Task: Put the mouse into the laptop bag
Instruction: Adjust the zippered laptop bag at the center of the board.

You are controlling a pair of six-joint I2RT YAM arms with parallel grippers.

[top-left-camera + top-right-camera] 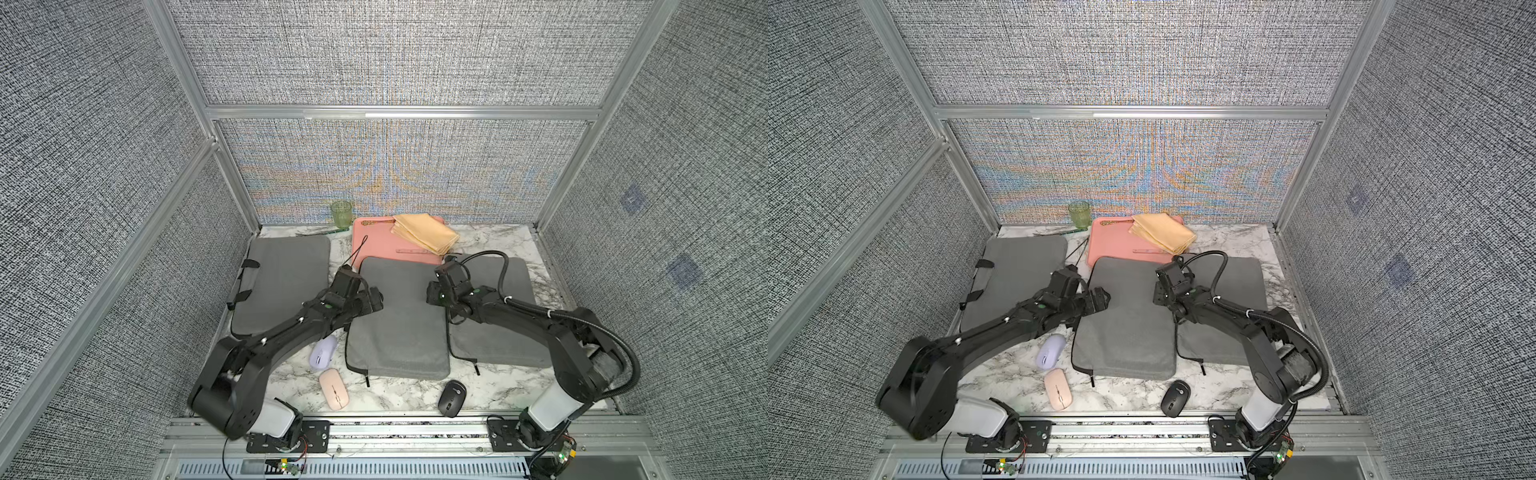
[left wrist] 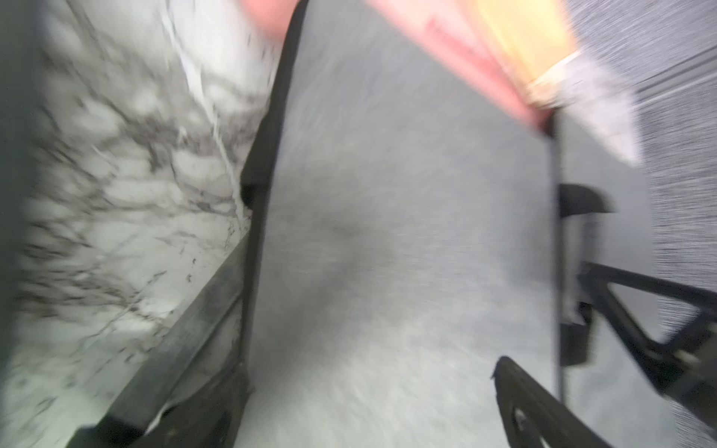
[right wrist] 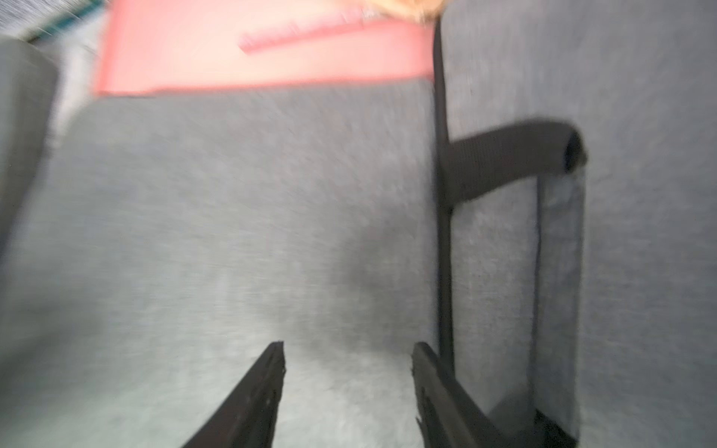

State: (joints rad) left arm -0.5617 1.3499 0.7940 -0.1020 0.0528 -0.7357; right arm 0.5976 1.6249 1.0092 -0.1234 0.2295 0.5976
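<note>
Both arms reach in over the middle laptop bag (image 1: 399, 328), wrists facing each other across its top. We read that as set-up for opening it, not for a pick.

Left jaws: spread wide, nothing between them, hanging over the bag's left edge. Right jaws: parted about halfway, also empty, over grey fabric near the bag's right seam and strap. Both wrist views are blurred, but the gaps show clear.

No mouse is in any bag yet. Three lie on the marble surface (image 1: 415, 395) along the near edge:
- the lilac mouse (image 1: 323, 352), just beside the middle bag's near-left corner and under the left arm
- the pink mouse (image 1: 334, 388), next to it
- the black mouse (image 1: 452, 398), well apart on the right arm's side

We cannot tell which one is meant.

The bag's zipper pull hangs at its near-left corner, and we can't tell whether the mouth is open. Likely plan: one arm lifts the flap, the other fetches a mouse.

Two more grey bags flank it — left bag (image 1: 282, 282) and right bag (image 1: 490, 345). The pink tray (image 1: 374, 241) sits behind, partly under the middle bag.
</note>
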